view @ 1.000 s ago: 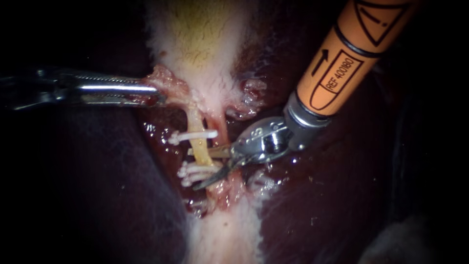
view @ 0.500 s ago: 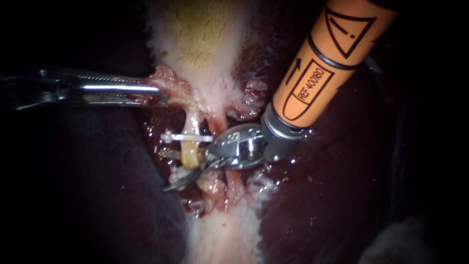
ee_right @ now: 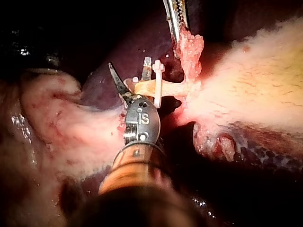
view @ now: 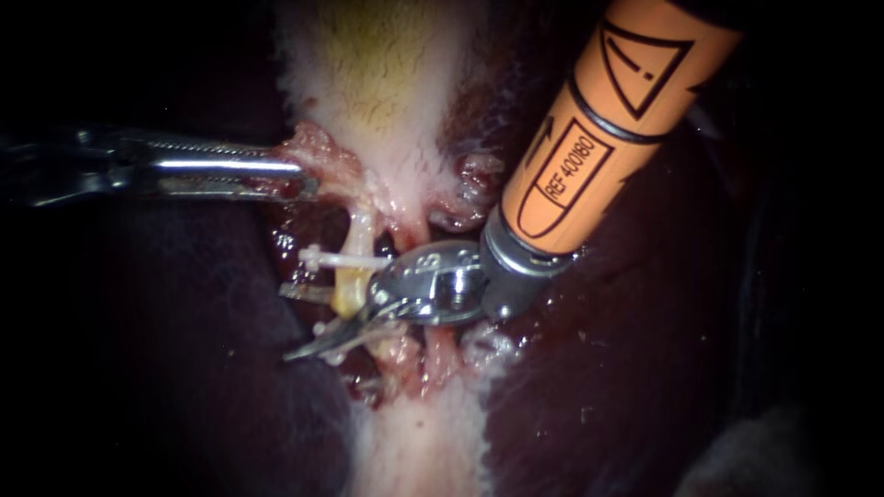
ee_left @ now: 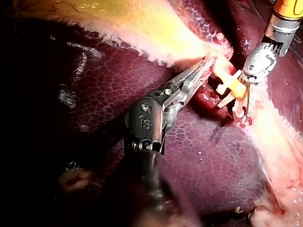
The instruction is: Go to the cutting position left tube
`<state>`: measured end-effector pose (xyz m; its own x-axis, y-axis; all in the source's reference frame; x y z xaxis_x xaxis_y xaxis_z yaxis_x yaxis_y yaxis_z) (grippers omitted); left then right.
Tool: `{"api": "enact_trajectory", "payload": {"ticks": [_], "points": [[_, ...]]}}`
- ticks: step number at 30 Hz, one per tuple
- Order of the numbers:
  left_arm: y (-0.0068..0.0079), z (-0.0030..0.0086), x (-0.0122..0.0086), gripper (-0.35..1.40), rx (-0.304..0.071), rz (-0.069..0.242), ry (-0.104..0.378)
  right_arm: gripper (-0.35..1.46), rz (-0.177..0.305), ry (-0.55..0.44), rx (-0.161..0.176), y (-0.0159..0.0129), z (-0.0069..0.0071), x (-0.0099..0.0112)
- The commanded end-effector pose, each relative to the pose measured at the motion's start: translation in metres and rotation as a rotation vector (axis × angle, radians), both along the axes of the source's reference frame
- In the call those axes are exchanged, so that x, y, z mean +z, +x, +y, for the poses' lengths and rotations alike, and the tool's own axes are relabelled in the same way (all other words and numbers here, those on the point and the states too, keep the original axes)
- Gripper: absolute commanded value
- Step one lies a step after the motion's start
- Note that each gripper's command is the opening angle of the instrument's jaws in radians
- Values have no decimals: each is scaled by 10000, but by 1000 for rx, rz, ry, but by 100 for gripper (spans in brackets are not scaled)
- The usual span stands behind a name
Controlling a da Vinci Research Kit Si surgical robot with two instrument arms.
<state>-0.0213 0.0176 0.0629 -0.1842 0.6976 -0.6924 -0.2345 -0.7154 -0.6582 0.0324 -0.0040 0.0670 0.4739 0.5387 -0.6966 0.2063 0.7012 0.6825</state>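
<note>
Orange-shafted right instrument (view: 299, 322) slants down from upper right, blades parted astride left tube (view: 351, 293). Left instrument (view: 302, 180) level, jaws clamped on tissue (view: 324, 158).

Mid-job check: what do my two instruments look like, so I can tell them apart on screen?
Left instrument: slim silvery jaws with fine teeth, on a black wrist and a dark shaft. Right instrument: orange shaft with black printed symbols and a black ring, a silver collar, a rounded shiny metal wrist and two thin pointed blades. No cables show.
</note>
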Motion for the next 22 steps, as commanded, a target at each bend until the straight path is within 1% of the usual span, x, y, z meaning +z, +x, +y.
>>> {"api": "enact_trajectory", "payload": {"ticks": [1, 8, 11, 22], "points": [[1, 0, 0, -35, 1, -1, 0, 131, 2, 6, -3, 0, 0, -4], [2, 0, 0, -35, 1, -1, 0, 130, 19, 33, -32, 1, -6, -21], [2, 0, 1, -35, 1, -1, 0, 130, 18, 38, -35, 2, -8, -23], [2, 0, 1, -35, 1, -1, 0, 130, 15, 43, -34, 1, -7, -21]]}}
